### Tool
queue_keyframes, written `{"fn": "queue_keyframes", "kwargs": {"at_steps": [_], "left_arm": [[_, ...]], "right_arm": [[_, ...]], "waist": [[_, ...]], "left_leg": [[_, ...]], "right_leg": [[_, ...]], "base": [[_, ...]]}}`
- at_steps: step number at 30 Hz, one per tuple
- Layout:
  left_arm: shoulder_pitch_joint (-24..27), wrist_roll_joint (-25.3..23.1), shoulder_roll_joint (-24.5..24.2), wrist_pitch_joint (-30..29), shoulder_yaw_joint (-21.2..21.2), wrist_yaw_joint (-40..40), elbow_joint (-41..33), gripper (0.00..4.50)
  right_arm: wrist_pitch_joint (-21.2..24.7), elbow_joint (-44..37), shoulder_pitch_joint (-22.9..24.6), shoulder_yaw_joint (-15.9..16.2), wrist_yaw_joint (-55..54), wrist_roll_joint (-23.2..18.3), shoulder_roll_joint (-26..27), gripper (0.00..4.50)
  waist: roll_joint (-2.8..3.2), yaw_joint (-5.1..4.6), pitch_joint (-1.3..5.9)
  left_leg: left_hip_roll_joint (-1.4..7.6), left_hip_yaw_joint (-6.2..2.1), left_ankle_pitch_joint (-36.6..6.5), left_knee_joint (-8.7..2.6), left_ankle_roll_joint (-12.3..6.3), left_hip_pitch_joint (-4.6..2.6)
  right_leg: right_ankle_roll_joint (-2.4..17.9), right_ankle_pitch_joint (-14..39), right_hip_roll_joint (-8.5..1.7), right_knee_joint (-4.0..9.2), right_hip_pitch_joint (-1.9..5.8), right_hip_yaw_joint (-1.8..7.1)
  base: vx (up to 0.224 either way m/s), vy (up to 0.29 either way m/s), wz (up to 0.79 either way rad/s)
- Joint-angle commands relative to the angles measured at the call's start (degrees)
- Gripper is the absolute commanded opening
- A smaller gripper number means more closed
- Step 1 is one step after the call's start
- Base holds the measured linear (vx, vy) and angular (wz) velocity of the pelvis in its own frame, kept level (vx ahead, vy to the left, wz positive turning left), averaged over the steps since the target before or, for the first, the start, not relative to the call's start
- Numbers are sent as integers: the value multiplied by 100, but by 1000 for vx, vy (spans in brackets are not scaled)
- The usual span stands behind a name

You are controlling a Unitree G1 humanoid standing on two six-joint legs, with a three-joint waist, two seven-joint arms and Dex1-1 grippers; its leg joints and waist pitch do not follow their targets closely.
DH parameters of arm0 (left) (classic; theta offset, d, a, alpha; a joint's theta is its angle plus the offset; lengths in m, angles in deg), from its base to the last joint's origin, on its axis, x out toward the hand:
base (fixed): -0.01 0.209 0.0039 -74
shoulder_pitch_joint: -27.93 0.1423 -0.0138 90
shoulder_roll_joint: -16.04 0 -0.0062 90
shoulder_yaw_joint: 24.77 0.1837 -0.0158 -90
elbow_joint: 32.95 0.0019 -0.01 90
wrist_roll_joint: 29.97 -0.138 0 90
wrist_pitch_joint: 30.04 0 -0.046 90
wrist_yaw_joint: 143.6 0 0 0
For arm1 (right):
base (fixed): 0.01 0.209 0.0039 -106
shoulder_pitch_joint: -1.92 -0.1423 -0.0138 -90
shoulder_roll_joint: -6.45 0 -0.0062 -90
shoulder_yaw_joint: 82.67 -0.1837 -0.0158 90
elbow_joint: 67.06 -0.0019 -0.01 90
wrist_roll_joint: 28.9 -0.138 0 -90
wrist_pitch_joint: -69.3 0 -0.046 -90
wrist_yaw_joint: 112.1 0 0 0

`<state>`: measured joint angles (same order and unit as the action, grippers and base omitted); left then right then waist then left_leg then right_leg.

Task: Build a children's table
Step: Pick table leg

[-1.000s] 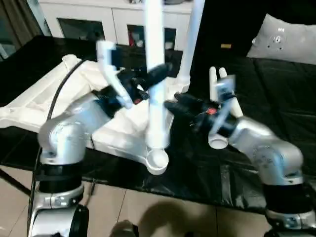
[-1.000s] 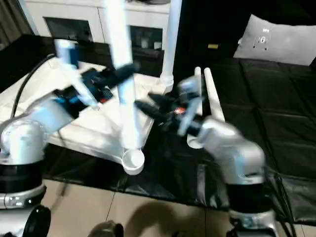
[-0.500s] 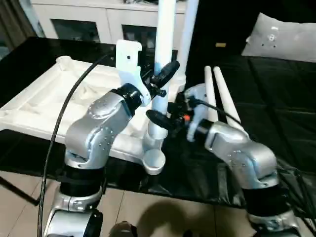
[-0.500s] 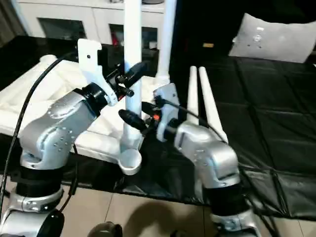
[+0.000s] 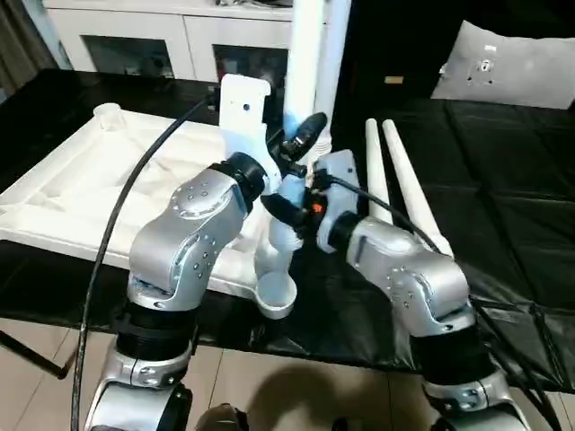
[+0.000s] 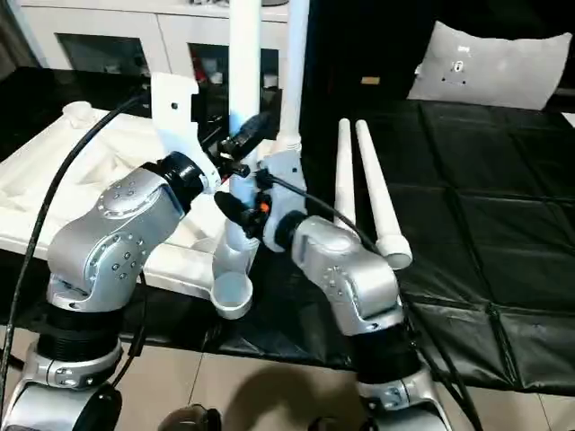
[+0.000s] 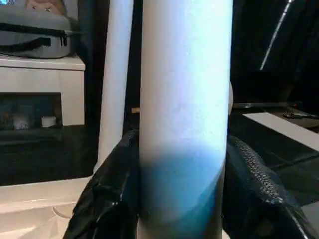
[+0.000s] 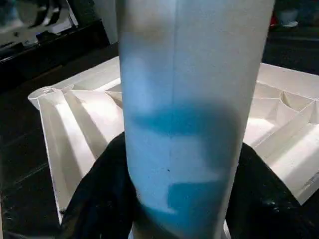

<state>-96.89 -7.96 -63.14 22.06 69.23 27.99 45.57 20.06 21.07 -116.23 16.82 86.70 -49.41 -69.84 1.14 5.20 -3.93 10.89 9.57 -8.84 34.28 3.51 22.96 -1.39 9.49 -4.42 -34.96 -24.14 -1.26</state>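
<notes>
While upright, leg (image 7: pixel 185 99) stands between both pincers' fingers (image 7: pixel 107 199).

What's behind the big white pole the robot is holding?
Behind the held leg stands another upright leg in the tabletop's far corner, then white cabinets. The held leg hides part of that far leg.

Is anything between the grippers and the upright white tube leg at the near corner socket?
Nothing visible: the left gripper and the right gripper each straddle the upright white tube leg, standing on the white ribbed tabletop.
</notes>
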Motion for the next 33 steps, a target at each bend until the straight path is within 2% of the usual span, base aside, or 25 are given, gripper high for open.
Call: {"fn": "queue_keyframes", "kwargs": {"at_steps": [1,5,7,9,10,14,16,17,20,21,22,23,24,25,26,29,30,33], "left_arm": [[-68,-154,-29,97,-48,75,-50,182],[-120,-267,-9,85,-147,247,-6,182],[-158,-109,6,-23,-239,172,-8,182],[-166,-81,-3,-56,-253,156,-13,238],[-176,146,30,-167,-363,59,-33,252],[-260,522,34,-236,-559,-200,-56,261],[-288,712,3,-323,-627,-360,-75,297],[-313,1267,8,-622,-841,-626,-99,296],[-324,1472,-3,-739,-921,-728,-102,302],[-379,2002,-20,-944,-1192,-943,-56,303],[-382,2020,-20,-951,-1203,-948,-54,303],[-459,2572,-32,-1152,-1473,-1146,-15,303],[-459,2572,-32,-1152,-1473,-1146,-15,303],[-494,2790,-48,-1233,-1566,-1240,-4,303],[-563,3236,-141,-1416,-1721,-1491,11,303],[-657,3596,-255,-1588,-1853,-1730,73,303],[-687,3652,-312,-1632,-1864,-1810,96,285],[-740,3595,-496,-1689,-1797,-2009,150,266]], "right_arm": [[99,73,-6,-43,-22,-13,-20,191],[106,2,5,-182,133,-250,102,191],[15,-5,-4,-233,313,-355,103,191],[-17,-12,-5,-230,378,-375,85,191],[-23,-45,3,-242,507,-453,53,191],[-20,-149,1,-249,944,-668,-128,190],[22,-240,4,-294,1203,-856,-218,190],[120,-400,12,-404,1636,-1211,-340,190],[162,-449,13,-461,1777,-1343,-375,190],[305,-530,12,-589,2116,-1636,-485,189],[310,-532,12,-592,2128,-1644,-490,189],[424,-588,14,-627,2474,-1838,-661,189],[424,-588,14,-627,2474,-1838,-661,189],[455,-603,13,-617,2610,-1896,-743,189],[529,-672,23,-547,2964,-2024,-984,189],[615,-730,17,-529,3192,-2141,-1176,189],[650,-733,7,-541,3240,-2173,-1222,189],[727,-738,-23,-545,3381,-2232,-1351,189]], "waist": [[-44,5,467],[-38,2,470],[-27,4,472],[-30,9,475],[-29,10,476],[-32,24,480],[-40,28,480],[-46,33,477],[-40,48,476],[-47,47,473],[-44,57,479],[-51,62,471],[-49,68,474],[-46,78,471],[-57,84,465],[-48,107,464],[-53,105,463],[-46,122,462]], "left_leg": [[72,-19,-1504,-412,387,-112],[69,-14,-1482,-404,355,-110],[71,-17,-1482,-406,358,-110],[73,-17,-1459,-403,359,-113],[67,-12,-1444,-396,362,-116],[66,-8,-1378,-384,293,-113],[67,-4,-1376,-378,261,-116],[63,3,-1379,-374,242,-119],[72,-4,-1299,-376,187,-105],[68,3,-1313,-375,182,-108],[57,5,-1334,-362,172,-115],[56,9,-1387,-359,179,-126],[54,7,-1374,-355,172,-124],[59,9,-1372,-357,175,-125],[66,5,-1396,-365,173,-123],[55,4,-1423,-359,183,-133],[64,0,-1440,-367,189,-132],[65,-5,-1444,-371,185,-137]], "right_leg": [[512,1628,-191,415,248,108],[569,1542,-193,410,253,109],[585,1531,-193,407,256,107],[602,1484,-191,403,259,106],[628,1440,-188,390,263,106],[737,1334,-195,384,279,104],[772,1352,-197,384,285,101],[804,1369,-197,376,288,100],[882,1351,-196,368,289,92],[877,1397,-196,381,285,92],[925,1456,-205,374,290,92],[915,1542,-191,379,289,83],[929,1548,-197,378,295,86],[920,1576,-192,382,284,86],[903,1632,-194,393,285,85],[869,1746,-188,397,282,83],[846,1800,-193,404,276,85],[783,1901,-196,413,274,85]], "base": [[0,0,0],[0,0,0],[0,0,0],[0,0,0],[0,0,0],[0,0,0],[0,0,0],[0,0,0],[0,0,0],[0,0,0],[0,0,0],[0,0,0],[0,0,0],[0,0,0],[0,0,0],[0,0,0],[0,0,0],[0,0,0]]}}
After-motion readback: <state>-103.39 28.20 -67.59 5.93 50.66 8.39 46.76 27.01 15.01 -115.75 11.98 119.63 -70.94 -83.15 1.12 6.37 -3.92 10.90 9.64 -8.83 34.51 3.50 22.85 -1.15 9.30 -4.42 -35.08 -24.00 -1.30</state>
